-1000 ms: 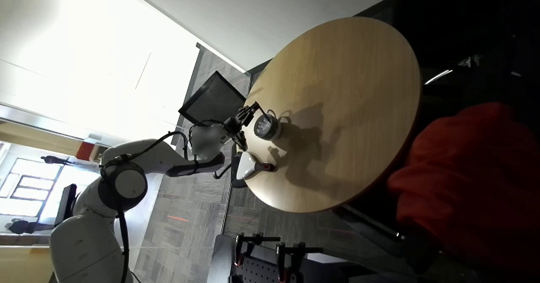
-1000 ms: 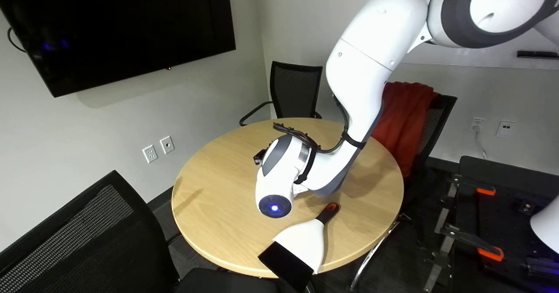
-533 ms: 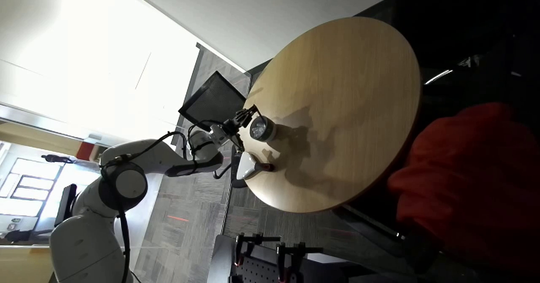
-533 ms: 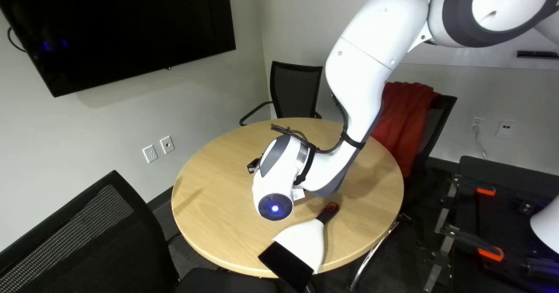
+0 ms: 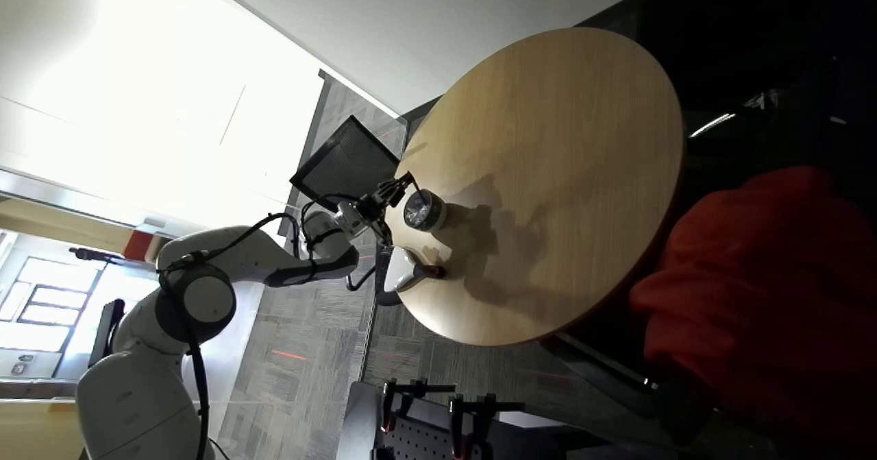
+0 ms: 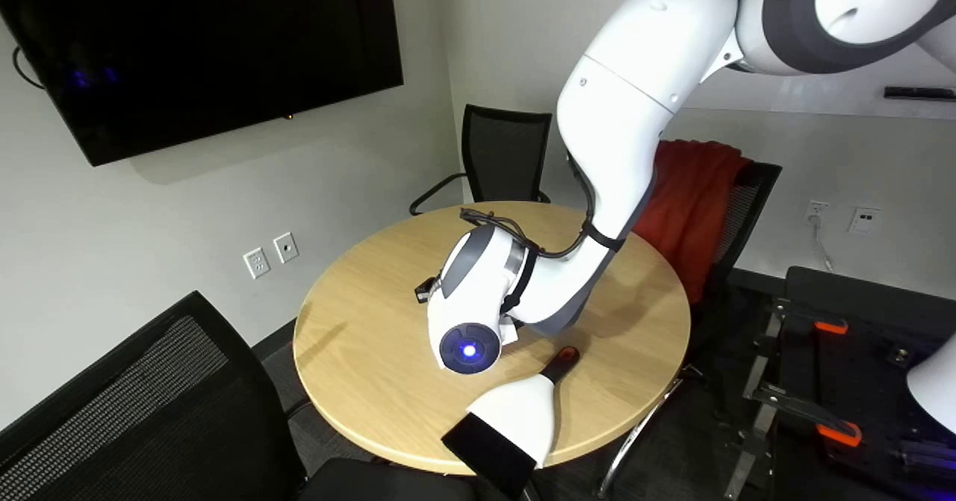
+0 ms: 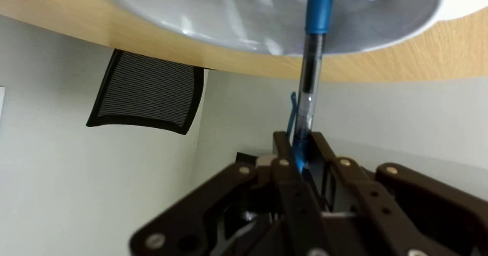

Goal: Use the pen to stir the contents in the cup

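At the lower middle of the wrist view the gripper (image 7: 299, 143) is pinched narrow around the pen (image 7: 312, 67), which runs up over the grey inside of the cup (image 7: 267, 27) (its tip is out of frame); in an exterior view the cup sits on the round table (image 5: 569, 144), just left of centre

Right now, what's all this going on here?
A white robot arm grips a thin blue-and-clear pen in its black pincer, apparently for stirring. The pen slants over the mouth of a round whitish cup on a round wooden table. The tip is hidden; whether it touches the contents is unclear.
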You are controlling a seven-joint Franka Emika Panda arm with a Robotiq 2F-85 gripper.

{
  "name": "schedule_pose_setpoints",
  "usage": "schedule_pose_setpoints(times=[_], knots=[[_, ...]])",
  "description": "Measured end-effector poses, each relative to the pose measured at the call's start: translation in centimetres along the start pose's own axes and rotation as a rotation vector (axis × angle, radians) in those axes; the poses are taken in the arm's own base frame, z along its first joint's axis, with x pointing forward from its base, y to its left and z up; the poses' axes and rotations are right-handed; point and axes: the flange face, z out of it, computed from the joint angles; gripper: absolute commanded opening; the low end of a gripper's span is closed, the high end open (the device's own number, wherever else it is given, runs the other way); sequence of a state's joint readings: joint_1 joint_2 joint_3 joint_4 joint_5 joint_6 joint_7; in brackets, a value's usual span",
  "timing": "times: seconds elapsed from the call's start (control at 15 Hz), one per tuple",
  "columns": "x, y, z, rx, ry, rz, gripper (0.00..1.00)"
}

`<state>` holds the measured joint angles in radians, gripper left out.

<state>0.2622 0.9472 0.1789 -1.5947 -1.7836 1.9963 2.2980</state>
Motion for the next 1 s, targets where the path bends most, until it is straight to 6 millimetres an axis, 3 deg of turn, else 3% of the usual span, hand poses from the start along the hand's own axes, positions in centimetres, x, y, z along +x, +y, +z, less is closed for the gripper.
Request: schedule_pose_setpoints(times=[0.33, 1.0], knots=[[0.9, 0.3, -0.4, -0.024, -0.03, -0.062, 0.04], [0.8, 1.2, -0.6, -0.114, -0.053, -0.177, 0.04]])
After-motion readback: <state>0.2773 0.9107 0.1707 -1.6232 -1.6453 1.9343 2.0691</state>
